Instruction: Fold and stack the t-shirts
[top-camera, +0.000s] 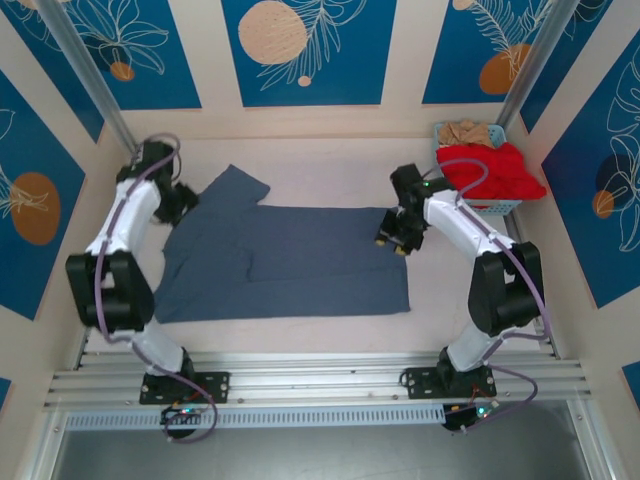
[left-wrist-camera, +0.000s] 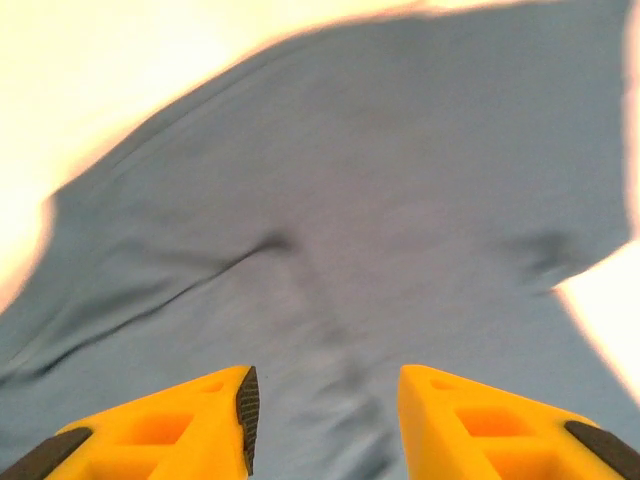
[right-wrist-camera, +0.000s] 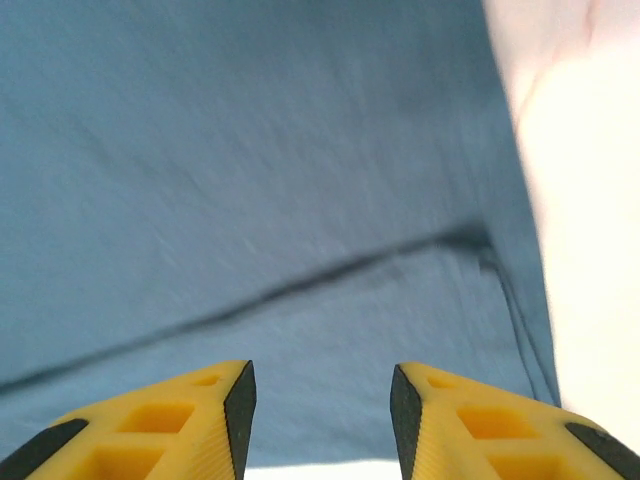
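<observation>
Two claws hang low over the dusty slate-blue t-shirt (top-camera: 300, 265), which lies spread out in the middle of the desk (top-camera: 330, 175) with one sleeve reaching toward the far left. We see the left claw (left-wrist-camera: 323, 400) above the shirt's far left part, beside that sleeve. Its yellow fingers (left-wrist-camera: 190, 425) are set wide apart with nothing between them but the cloth below. The right claw (right-wrist-camera: 320, 395) sits over the shirt's far right corner, also spread wide and gripping nothing. From its wrist we see a long dark crease running across the fabric (this view is a little blurred) and bare desk past the shirt's right edge. In the far right corner stands a light-blue basket (top-camera: 500, 208). A bright red t-shirt (top-camera: 495, 168) is heaped in it and spills over the rim, and a beige t-shirt (top-camera: 466, 132) is bunched just behind the red one.
</observation>
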